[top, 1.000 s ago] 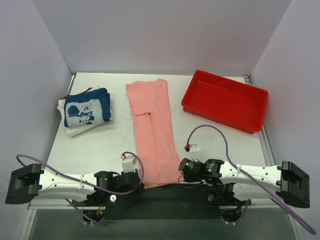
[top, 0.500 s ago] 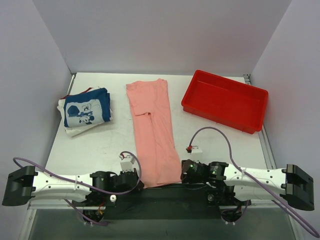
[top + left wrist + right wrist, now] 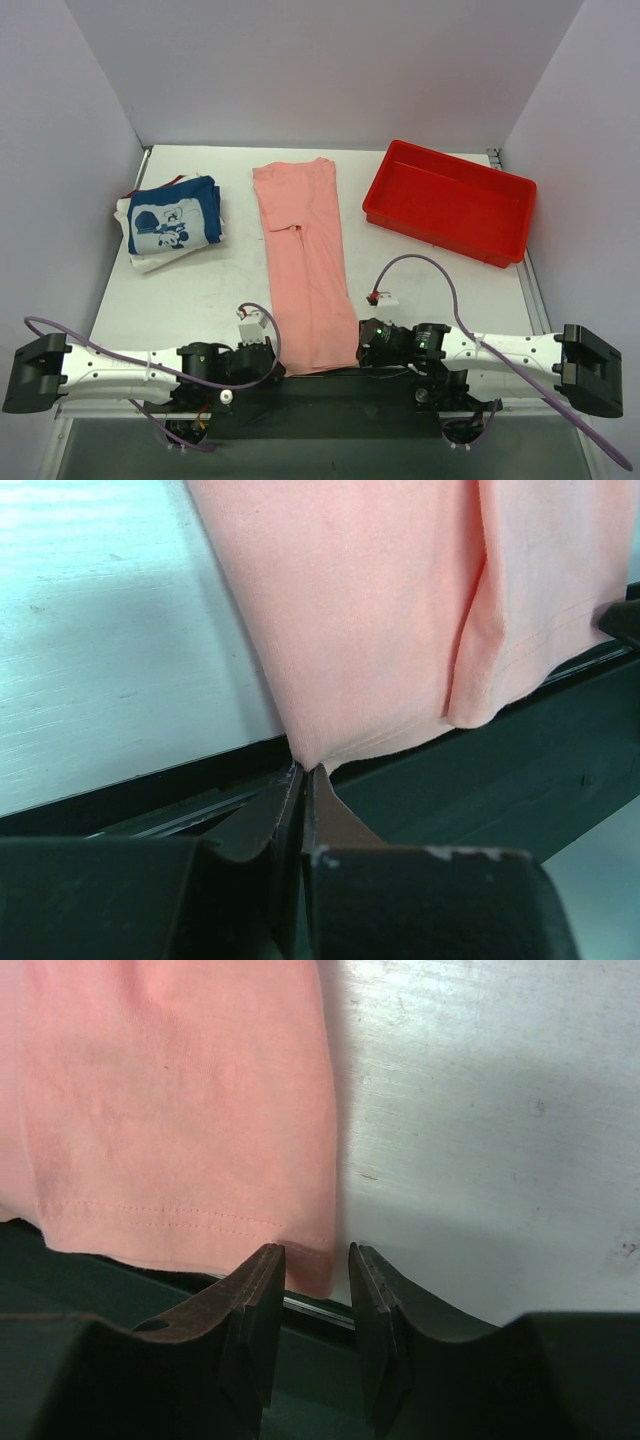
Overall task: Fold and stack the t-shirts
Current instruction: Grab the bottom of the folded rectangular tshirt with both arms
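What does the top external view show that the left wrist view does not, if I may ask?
Only the top external view shows the folded pile topped by the navy t-shirt, the red tray and the full length of the pink t-shirt. Only the left wrist view shows the left gripper close up, its jaws shut on that shirt's near corner. Both show the pink t-shirt lying on the white table, its hem at the near edge.

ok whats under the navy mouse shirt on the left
Beneath the navy shirt, white cloth pokes out along its near and left edges, and a red sliver shows at its far left corner. How many shirts lie below is covered.
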`<act>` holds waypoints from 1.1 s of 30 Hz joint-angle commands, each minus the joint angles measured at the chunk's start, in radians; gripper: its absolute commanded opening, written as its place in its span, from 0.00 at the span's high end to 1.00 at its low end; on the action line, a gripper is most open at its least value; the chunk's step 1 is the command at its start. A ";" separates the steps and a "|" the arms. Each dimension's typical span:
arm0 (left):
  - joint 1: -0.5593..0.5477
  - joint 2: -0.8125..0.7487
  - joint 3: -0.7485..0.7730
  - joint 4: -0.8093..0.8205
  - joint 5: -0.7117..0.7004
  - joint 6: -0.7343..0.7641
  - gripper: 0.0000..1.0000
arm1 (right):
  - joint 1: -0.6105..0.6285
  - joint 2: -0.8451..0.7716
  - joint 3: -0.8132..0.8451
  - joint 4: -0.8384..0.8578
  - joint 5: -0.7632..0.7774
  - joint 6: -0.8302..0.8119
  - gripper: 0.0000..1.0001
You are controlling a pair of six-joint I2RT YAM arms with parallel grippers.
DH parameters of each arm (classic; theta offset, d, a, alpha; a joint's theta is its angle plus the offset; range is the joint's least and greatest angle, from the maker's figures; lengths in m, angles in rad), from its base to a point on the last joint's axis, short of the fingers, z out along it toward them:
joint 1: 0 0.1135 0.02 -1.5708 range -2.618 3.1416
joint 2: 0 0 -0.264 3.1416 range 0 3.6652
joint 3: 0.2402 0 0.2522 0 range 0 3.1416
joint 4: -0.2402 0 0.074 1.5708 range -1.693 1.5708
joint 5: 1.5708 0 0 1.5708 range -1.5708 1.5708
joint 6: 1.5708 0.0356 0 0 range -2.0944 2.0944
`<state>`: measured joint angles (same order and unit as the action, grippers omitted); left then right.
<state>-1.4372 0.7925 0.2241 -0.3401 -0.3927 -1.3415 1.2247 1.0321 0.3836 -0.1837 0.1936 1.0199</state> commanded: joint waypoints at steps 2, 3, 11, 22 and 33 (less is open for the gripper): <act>0.000 -0.021 0.011 -0.028 -0.028 0.007 1.00 | 0.004 0.013 -0.011 0.007 -0.002 -0.012 0.68; 0.000 -0.021 0.012 -0.031 -0.029 0.007 1.00 | 0.002 0.013 -0.011 0.012 -0.008 -0.015 0.69; 0.000 -0.062 0.021 -0.063 -0.044 0.011 1.00 | 0.004 0.025 -0.012 0.038 -0.039 -0.035 0.80; 0.000 -0.111 0.037 -0.074 -0.066 0.022 1.00 | 0.006 -0.001 0.005 0.046 -0.045 -0.052 1.00; 0.004 -0.153 0.087 -0.085 -0.152 0.061 1.00 | 0.001 -0.006 0.086 0.030 0.006 -0.087 1.00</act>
<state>-1.4372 0.6468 0.2504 -0.4133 -0.4847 -1.3022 1.2247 1.0386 0.4099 -0.1360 0.1452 0.9558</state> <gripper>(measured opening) 0.101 0.034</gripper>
